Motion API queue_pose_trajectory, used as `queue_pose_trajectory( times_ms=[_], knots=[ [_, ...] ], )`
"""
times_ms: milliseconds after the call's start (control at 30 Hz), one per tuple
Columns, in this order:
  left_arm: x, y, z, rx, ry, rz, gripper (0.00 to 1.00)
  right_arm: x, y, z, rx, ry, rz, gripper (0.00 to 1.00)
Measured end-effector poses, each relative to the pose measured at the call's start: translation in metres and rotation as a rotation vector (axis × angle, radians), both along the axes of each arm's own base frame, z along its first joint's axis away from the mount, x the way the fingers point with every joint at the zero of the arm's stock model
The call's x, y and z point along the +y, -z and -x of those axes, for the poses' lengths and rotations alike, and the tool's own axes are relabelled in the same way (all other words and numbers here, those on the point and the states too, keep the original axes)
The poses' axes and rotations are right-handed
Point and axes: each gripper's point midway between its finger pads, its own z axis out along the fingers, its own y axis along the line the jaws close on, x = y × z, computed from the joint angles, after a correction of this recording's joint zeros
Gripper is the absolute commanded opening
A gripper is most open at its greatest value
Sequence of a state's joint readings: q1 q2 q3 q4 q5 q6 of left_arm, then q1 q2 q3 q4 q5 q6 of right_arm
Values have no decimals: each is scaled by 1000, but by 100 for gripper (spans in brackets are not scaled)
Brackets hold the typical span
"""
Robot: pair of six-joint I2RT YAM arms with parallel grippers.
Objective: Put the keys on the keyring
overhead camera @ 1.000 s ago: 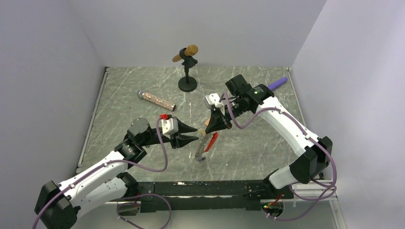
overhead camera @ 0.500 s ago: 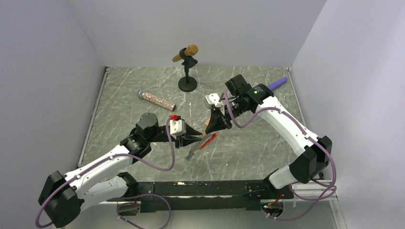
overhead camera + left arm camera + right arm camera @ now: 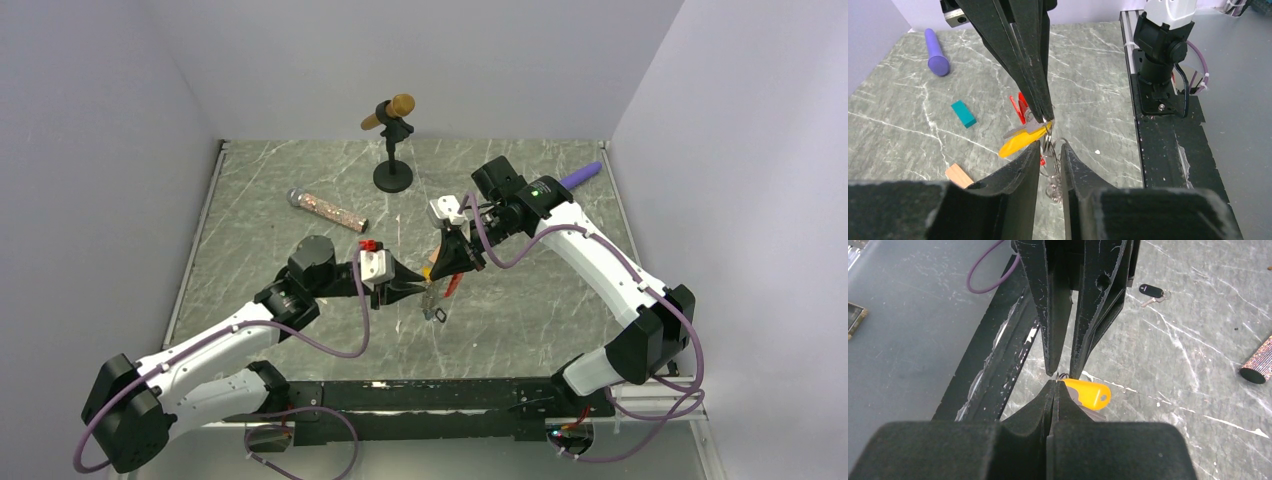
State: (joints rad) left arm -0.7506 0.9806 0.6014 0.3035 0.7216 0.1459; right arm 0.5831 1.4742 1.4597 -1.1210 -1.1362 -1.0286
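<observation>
My right gripper (image 3: 1054,382) is shut on the yellow key (image 3: 1090,392), whose yellow head sticks out from the jaws. In the left wrist view that yellow key (image 3: 1018,141) hangs at the right gripper's (image 3: 1047,114) tips, just above my left gripper (image 3: 1051,147). The left jaws stand narrow, still slightly open around the silvery keyring (image 3: 1054,172), which dangles below them off the table. Its red fob (image 3: 1019,106) shows behind the right fingers. From above, both grippers meet mid-table, left gripper (image 3: 418,288) touching the keyring (image 3: 435,305) beside the right gripper (image 3: 438,272). A black key (image 3: 1151,290) lies on the table.
A teal block (image 3: 964,113) and a salmon block (image 3: 959,175) lie on the marble under the grippers. A purple stick (image 3: 581,176) lies far right, a glitter tube (image 3: 328,210) to the left, and a microphone on a stand (image 3: 392,140) at the back.
The left gripper moved right, closing around the keyring at the right gripper's tips. The right arm held still with the yellow key.
</observation>
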Motion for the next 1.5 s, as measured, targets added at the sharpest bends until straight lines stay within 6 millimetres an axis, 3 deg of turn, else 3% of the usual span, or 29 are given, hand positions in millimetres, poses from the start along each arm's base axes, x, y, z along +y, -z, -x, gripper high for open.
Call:
queue_pose_trajectory(
  times_ms=[600, 867, 1233, 1500],
  knots=[
    [-4, 2, -4, 24, -2, -26, 21, 0, 0, 0, 2, 0, -3, 0],
    [-3, 2, -5, 15, -5, -30, 0, -1, 0, -1, 3, 4, -3, 0],
    [-3, 2, -5, 18, -6, -30, 0, -2, 0, -2, 3, 8, -2, 0],
    [3, -1, -9, 155, -56, 36, 0, -3, -2, -4, -29, 3, -15, 0]
  ],
)
